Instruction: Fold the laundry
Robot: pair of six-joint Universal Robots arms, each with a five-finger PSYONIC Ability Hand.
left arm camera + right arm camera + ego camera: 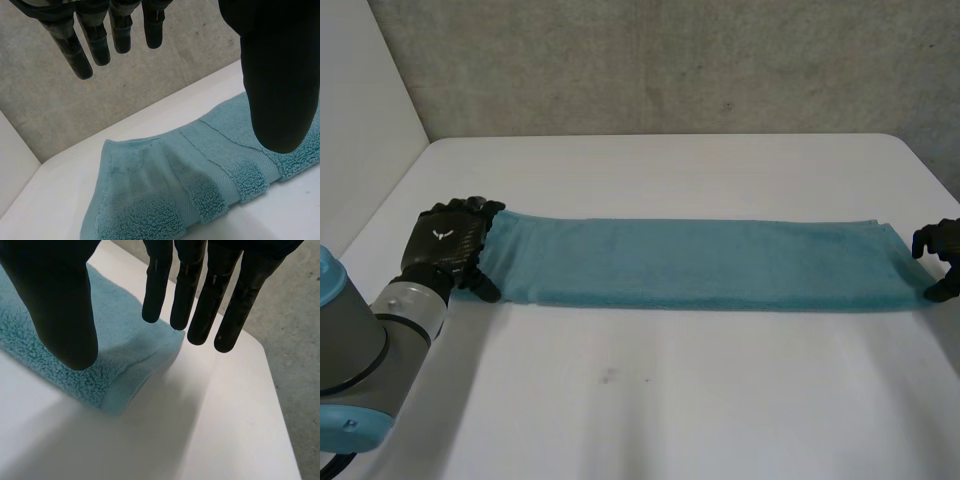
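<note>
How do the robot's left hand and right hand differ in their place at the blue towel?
The left hand is at the towel's left end; the right hand is at its right end. Beside the left hand the towel end shows stepped layers; beside the right hand it shows one neat corner. Both hands are black and open, fingers straight, holding nothing.

L hand (448,248): matte black, small white V-shaped mark on its back. L arm (365,345): fat grey cylindrical joint w/ light-blue cap (360,420). L fingers (80,60): slim black rods, segmented, rounded tips; L thumb (280,90) much broader, smooth, blunt end. R hand (942,258): same black. R fingers (156,290) slightly glossy w/ thin seam lines; R thumb (65,315) wide, plain.
</note>
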